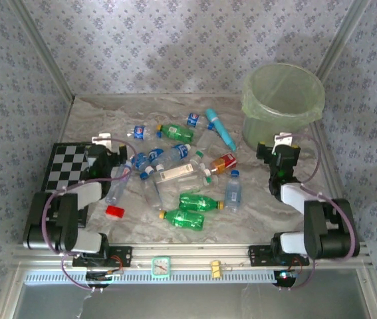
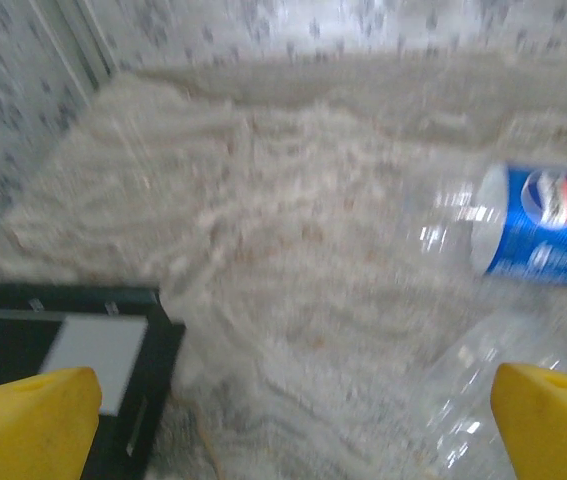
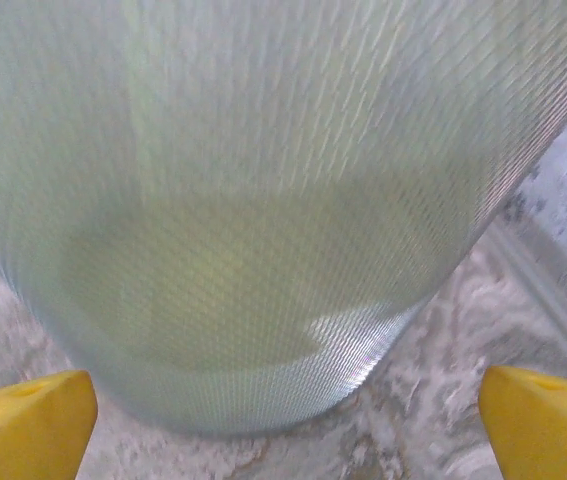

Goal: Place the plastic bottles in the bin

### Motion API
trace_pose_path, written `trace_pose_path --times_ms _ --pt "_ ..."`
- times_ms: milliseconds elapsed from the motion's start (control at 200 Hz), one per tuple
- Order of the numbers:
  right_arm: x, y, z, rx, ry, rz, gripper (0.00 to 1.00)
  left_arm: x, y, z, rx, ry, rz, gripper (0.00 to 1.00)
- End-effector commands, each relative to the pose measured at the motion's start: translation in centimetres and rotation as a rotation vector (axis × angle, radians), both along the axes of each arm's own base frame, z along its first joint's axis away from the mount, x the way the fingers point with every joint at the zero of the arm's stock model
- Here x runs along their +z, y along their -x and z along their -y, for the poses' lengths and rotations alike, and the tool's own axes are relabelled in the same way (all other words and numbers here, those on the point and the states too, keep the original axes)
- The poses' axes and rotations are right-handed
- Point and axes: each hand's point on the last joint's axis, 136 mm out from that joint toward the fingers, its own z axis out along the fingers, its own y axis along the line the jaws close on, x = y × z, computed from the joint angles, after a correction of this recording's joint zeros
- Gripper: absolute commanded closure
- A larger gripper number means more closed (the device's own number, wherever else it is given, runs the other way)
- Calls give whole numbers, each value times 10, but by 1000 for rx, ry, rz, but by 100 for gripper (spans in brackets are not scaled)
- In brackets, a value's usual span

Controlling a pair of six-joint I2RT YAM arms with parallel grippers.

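Bin [image 3: 243,200] stands just ahead of the right gripper [image 3: 283,425].

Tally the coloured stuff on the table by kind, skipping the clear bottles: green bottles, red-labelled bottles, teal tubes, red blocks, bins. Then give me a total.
Green bottles: 3
Red-labelled bottle: 1
Teal tube: 1
Red block: 1
Bin: 1
Total: 7

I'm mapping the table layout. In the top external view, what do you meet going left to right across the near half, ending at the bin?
checkerboard → small red block → green bottle nearest the front edge → clear bottle with a blue cap → pale green bin, farther back
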Motion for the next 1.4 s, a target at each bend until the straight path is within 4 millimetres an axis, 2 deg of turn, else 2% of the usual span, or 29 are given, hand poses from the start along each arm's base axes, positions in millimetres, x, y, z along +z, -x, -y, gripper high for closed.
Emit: trace_pose_path --times_ms 0,145,200,270,350,440,600,750,820,875,990,1084,1219,1394 --pt "21 13 8 -88 -75 -31 0 36 4 -8 82 58 64 0" --pt "34 35 -6 -114 -288 -103 0 59 12 4 104 331 95 0" --pt "29 45 -17 -118 -387 -137 0 59 17 12 103 461 92 0" --pt "18 55 -40 -66 -498 -186 0 59 20 27 72 628 91 0" --pt "6 71 -59 -64 -569 -252 0 55 25 45 52 735 75 0" --pt "-7 87 -76 -69 -595 -325 0 53 33 70 18 757 52 0" --pt "-27 115 -118 -14 -619 -489 0 52 41 114 -69 718 -3 0" --pt "-48 139 -150 25 -570 -659 1 43 43 151 -148 708 -76 0" --pt "-55 143 -160 40 -510 -709 1 38 43 167 -183 705 -107 0" --pt "-62 149 -159 19 -432 -755 1 34 44 178 -208 704 -128 0" --pt "-70 147 -164 8 -302 -787 2 26 42 193 -238 717 -171 0" --pt "-77 142 -173 14 -235 -810 9 21 40 201 -253 716 -198 0" --pt "-88 138 -179 9 -163 -823 16 21 40 202 -253 708 -201 0" --pt "-109 140 -176 -26 -129 -865 24 23 41 195 -232 678 -191 0"
